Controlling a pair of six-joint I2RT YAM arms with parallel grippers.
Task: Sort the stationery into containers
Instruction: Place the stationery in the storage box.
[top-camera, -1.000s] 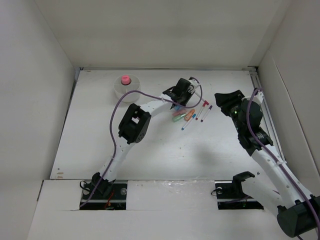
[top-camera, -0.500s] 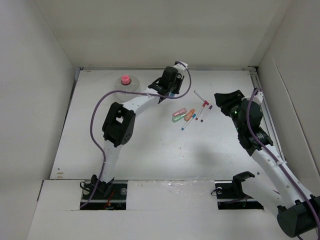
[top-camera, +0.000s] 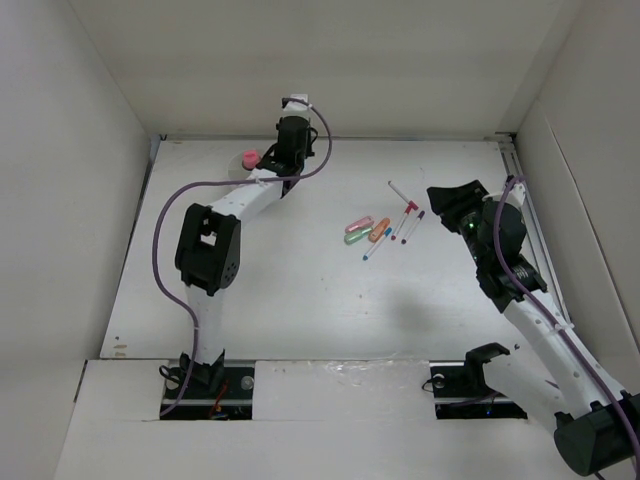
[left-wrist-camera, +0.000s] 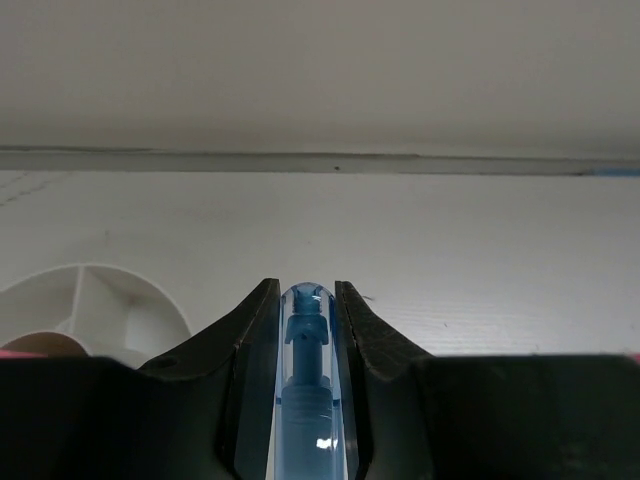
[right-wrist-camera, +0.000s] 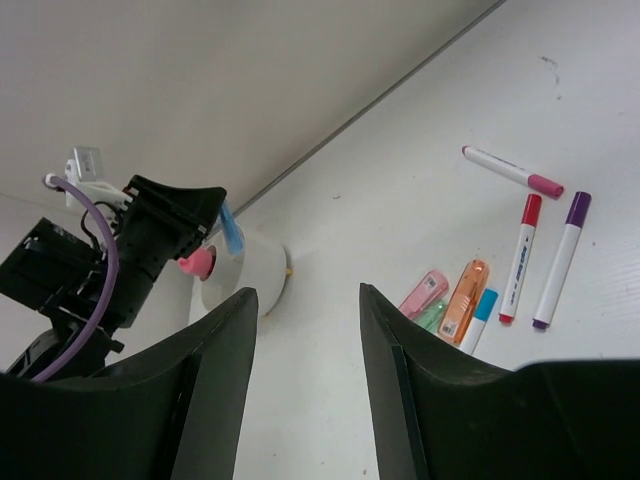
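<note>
My left gripper (top-camera: 279, 154) is shut on a blue capsule-shaped piece (left-wrist-camera: 307, 395), held upright between the jaws. It hovers at the right edge of the round white divided bowl (left-wrist-camera: 95, 300), at the table's back left (top-camera: 237, 175). The pink-topped stubby item (top-camera: 249, 158) stands in the bowl. In the right wrist view the blue piece (right-wrist-camera: 231, 228) hangs over the bowl (right-wrist-camera: 250, 280). White pens with pink (top-camera: 400, 191), red (top-camera: 408, 218), purple (top-camera: 413, 226) and blue (top-camera: 375, 245) caps lie mid-table with pink (top-camera: 359, 224), green (top-camera: 356, 237) and orange (top-camera: 380, 230) pieces. My right gripper (right-wrist-camera: 305, 330) is open and empty, raised to the right of them.
White walls close the table at the back and both sides. The back wall's foot (left-wrist-camera: 320, 160) runs just beyond the bowl. A rail (top-camera: 530, 230) runs along the right edge. The left arm's purple cable (top-camera: 200, 185) loops over the left side of the table.
My left arm has swung left and back from the stationery pile to the bowl, carrying the blue piece. The right arm has not moved.
</note>
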